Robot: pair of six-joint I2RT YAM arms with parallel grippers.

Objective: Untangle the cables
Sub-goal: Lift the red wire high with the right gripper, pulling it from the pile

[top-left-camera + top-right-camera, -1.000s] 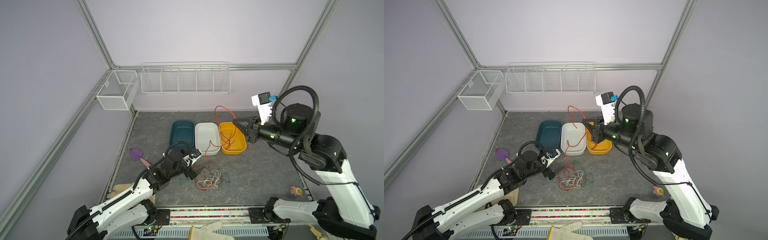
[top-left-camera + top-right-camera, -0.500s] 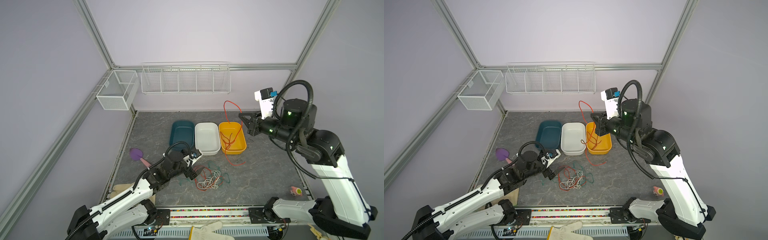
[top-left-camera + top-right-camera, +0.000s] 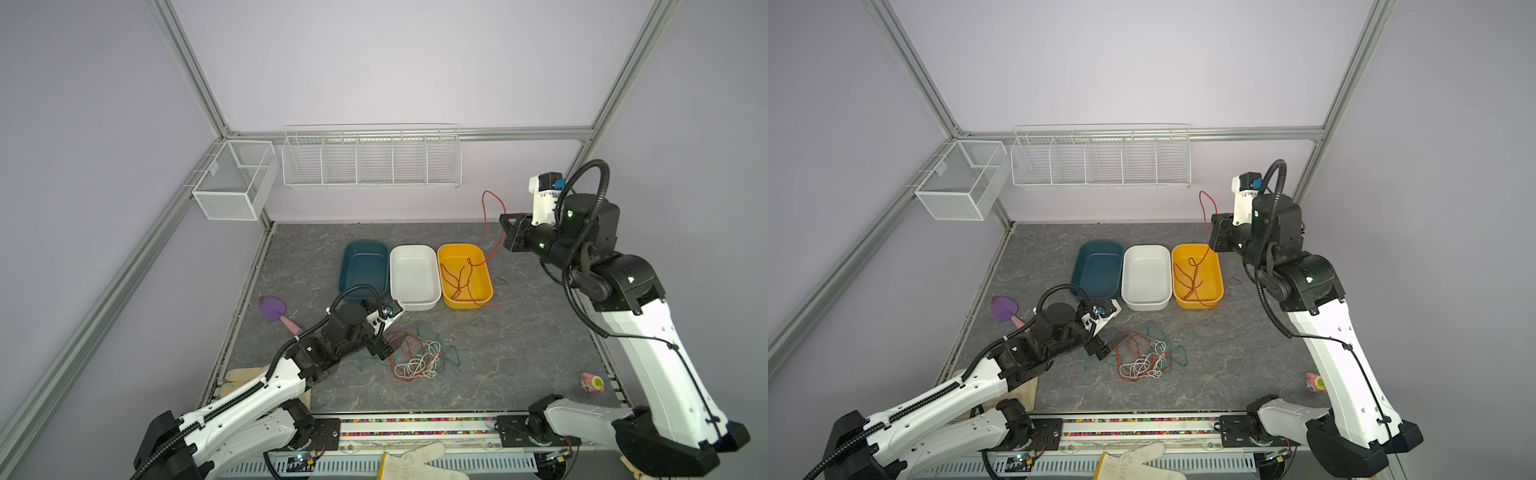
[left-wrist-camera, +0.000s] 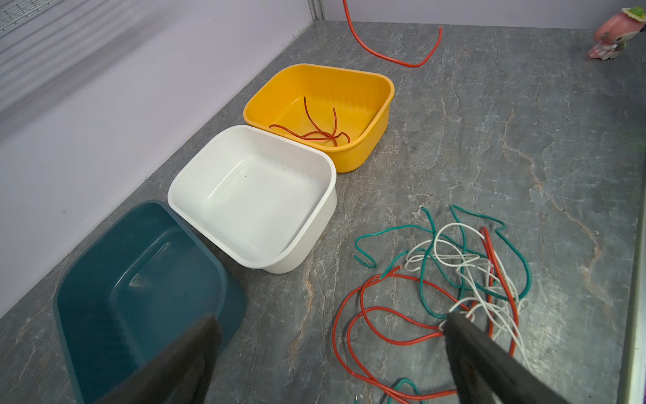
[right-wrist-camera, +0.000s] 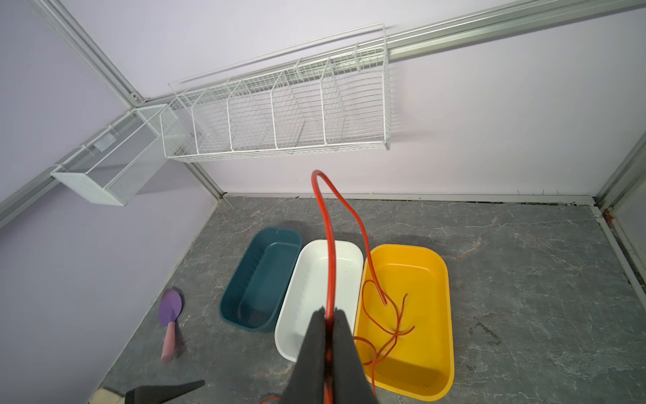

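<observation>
right wrist: tool [image 5: 329, 312] pinches red cable [image 5: 330, 259]

Lilac walls [image 3: 374, 62], grey marbled floor [image 3: 519, 353] (wire baskets [image 3: 371, 160] mounted behind).

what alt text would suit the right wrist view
The right gripper is shut on a red-orange cable that arcs up and drops over the yellow bin, where red-orange strands lie. The white bin and teal bin beside it are empty.

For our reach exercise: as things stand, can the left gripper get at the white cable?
Probably yes: the left gripper is open, the white cable beside one finger; only red loops and green loops cross it.
</observation>
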